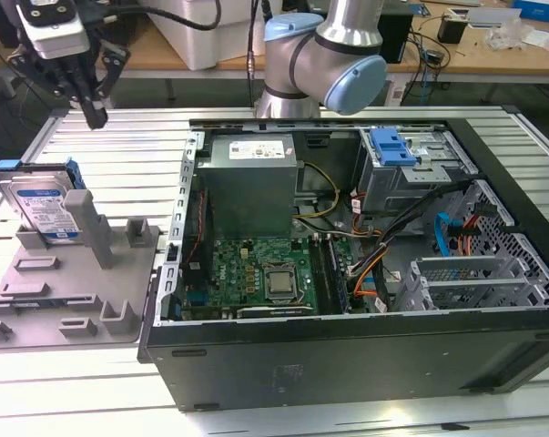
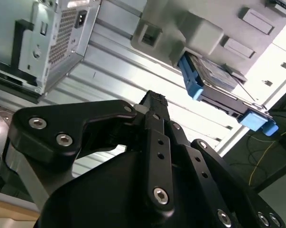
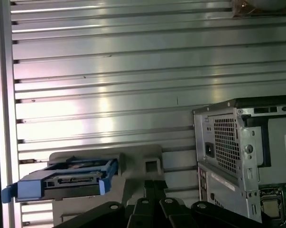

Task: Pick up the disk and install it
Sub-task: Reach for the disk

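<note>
While the silver rectangular disk [image 1: 45,208] with blue plastic rails leans upright in a grey plastic fixture [image 1: 101,273] on the slatted aluminium table [image 1: 137,155], at the exterior view's left, the black metal gripper [image 1: 95,116] hangs above it, apart, jaws clenched on nothing

Print on the disk [image 1: 48,208] seems too small to read.

The disk [image 1: 45,208], silver with a white-and-blue label and blue rails, stands on its edge, slightly tilted, in a grey holder [image 1: 92,273] at the exterior view's left.
</note>
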You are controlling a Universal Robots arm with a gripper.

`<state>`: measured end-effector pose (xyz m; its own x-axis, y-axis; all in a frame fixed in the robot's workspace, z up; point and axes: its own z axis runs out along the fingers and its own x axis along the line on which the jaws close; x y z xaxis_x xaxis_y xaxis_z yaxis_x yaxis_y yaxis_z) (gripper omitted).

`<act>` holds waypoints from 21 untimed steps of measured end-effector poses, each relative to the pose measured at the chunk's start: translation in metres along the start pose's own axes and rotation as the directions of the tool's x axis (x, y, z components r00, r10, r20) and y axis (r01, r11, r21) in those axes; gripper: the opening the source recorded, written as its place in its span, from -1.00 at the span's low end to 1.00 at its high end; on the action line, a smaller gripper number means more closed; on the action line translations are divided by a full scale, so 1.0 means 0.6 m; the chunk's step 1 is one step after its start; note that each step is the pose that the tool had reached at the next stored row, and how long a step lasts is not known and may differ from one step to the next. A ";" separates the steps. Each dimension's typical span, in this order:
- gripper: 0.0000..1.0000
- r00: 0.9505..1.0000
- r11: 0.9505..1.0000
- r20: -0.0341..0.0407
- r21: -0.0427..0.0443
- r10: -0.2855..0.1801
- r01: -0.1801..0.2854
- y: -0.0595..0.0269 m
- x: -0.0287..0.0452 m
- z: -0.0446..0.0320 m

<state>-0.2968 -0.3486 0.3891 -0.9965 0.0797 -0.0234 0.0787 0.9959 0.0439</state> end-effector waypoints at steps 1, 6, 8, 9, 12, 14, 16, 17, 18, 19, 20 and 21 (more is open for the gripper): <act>-0.79 1.000 1.000 0.000 0.000 0.000 0.000 0.002 0.008 0.000; -0.79 1.000 1.000 0.000 0.000 0.000 0.000 0.010 0.049 0.001; -0.79 1.000 1.000 0.000 0.000 0.000 0.000 0.011 0.062 0.002; -0.79 1.000 1.000 0.000 0.000 0.000 0.000 0.012 0.070 0.001; -0.79 1.000 1.000 0.000 0.000 0.000 0.000 0.012 0.096 0.001; -0.79 1.000 1.000 0.000 0.000 0.000 0.000 0.012 0.112 0.001; -0.79 1.000 1.000 0.000 0.000 0.000 0.000 0.011 0.137 0.001; -0.79 1.000 1.000 0.000 0.000 0.000 0.000 0.011 0.143 0.001; -0.79 1.000 1.000 0.000 0.000 0.000 0.000 0.011 0.161 0.001; -0.79 1.000 1.000 0.000 0.000 0.000 0.000 0.011 0.170 0.001; -0.79 1.000 1.000 0.000 0.001 0.000 0.000 0.011 0.176 0.002; -0.79 1.000 1.000 0.000 0.001 0.001 -0.001 0.011 0.183 0.002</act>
<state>-0.4057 -0.3335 0.3856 -0.9965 0.0803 -0.0234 0.0792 0.9959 0.0433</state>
